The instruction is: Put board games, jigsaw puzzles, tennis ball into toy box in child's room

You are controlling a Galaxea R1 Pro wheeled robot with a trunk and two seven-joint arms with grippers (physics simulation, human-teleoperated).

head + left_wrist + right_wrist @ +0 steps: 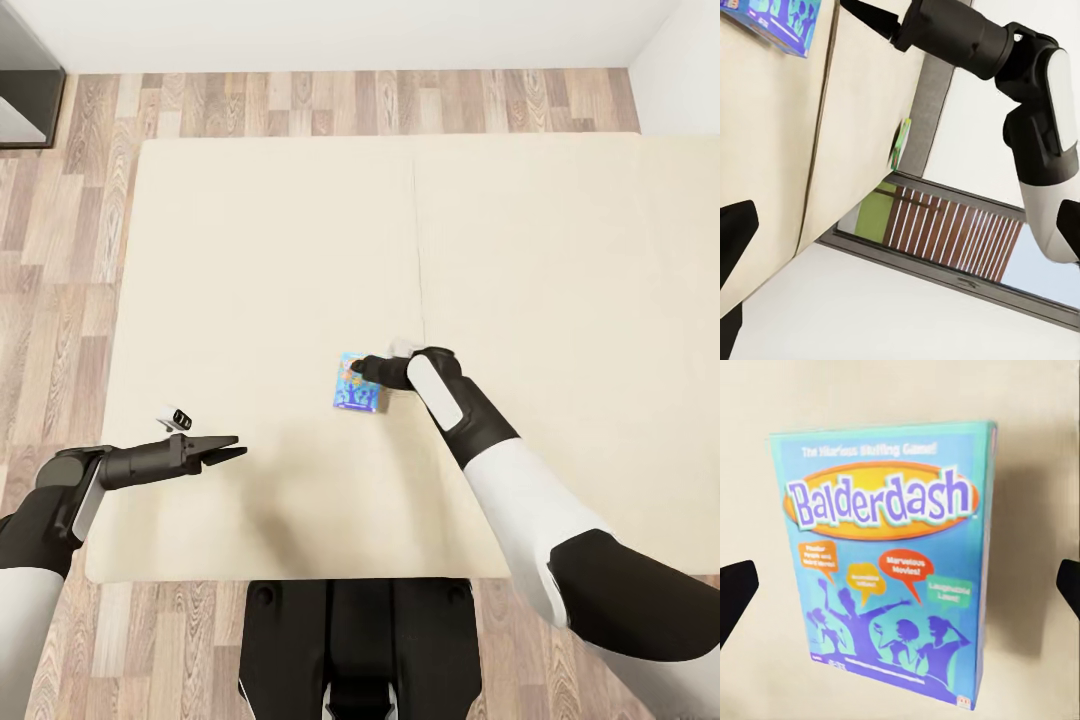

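Observation:
A small blue board game (357, 386), a box printed "Balderdash" (889, 562), lies flat near the middle of the cream bed (270, 250), close to its seam. My right gripper (356, 371) hovers right over the box, open, with its two dark fingertips (736, 592) either side of it and apart from it. My left gripper (230, 450) is open over the bed's near left part, holding nothing. The left wrist view catches the blue box (780, 22) and my right arm (967, 34). The toy box and table are out of view.
Wood floor (60, 250) surrounds the bed. A dark cabinet (25, 90) stands at the far left. A thin green and yellow flat thing (898, 144) lies near the bed's far edge, too small to identify. A slatted window (945, 225) lies beyond.

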